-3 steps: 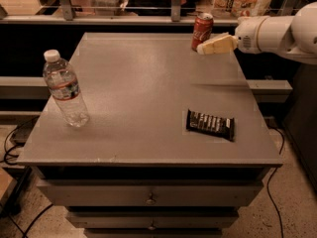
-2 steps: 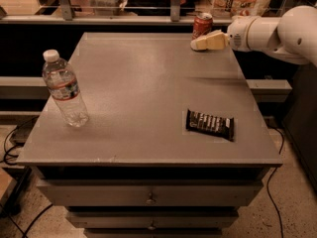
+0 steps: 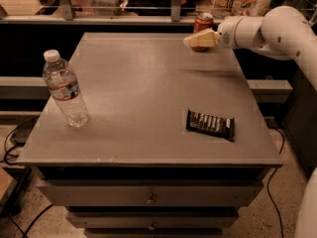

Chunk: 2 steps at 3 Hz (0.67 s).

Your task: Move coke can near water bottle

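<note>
The coke can [image 3: 203,22] stands at the grey counter's [image 3: 138,83] far right corner. The end effector [image 3: 196,40] is just in front of it, grip state impossible to tell. The water bottle [image 3: 64,89] stands upright near the left edge. A candy bar [image 3: 210,124] lies toward the front right corner.

Grey drawer cabinet [image 3: 148,93] on speckled floor [image 3: 280,205], cables [image 3: 9,148] either side, railing [image 3: 119,19] behind. My gripper [image 3: 192,40] sits over its far right corner.

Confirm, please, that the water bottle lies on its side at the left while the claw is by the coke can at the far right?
No: the camera view shows the water bottle standing upright at the left; the claw is by the coke can.
</note>
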### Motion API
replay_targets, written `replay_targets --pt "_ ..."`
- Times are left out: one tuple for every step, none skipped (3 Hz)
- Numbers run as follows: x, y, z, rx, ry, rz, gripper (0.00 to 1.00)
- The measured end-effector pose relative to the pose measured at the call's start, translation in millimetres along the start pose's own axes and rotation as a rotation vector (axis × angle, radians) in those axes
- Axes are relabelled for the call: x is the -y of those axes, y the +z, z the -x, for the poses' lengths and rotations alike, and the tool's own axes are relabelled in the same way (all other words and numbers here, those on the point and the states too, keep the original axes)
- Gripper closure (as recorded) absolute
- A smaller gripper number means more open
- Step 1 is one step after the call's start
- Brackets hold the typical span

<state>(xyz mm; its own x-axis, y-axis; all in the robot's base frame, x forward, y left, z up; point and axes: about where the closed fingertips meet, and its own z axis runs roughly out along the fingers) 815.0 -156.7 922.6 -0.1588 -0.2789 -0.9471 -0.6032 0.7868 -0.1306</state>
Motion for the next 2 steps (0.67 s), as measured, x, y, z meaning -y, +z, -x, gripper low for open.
replay_targets --pt "11 19 -4 -0.002 0.038 -0.012 0.00" --pt "21 34 -5 0.008 0.077 -0.018 0.04"
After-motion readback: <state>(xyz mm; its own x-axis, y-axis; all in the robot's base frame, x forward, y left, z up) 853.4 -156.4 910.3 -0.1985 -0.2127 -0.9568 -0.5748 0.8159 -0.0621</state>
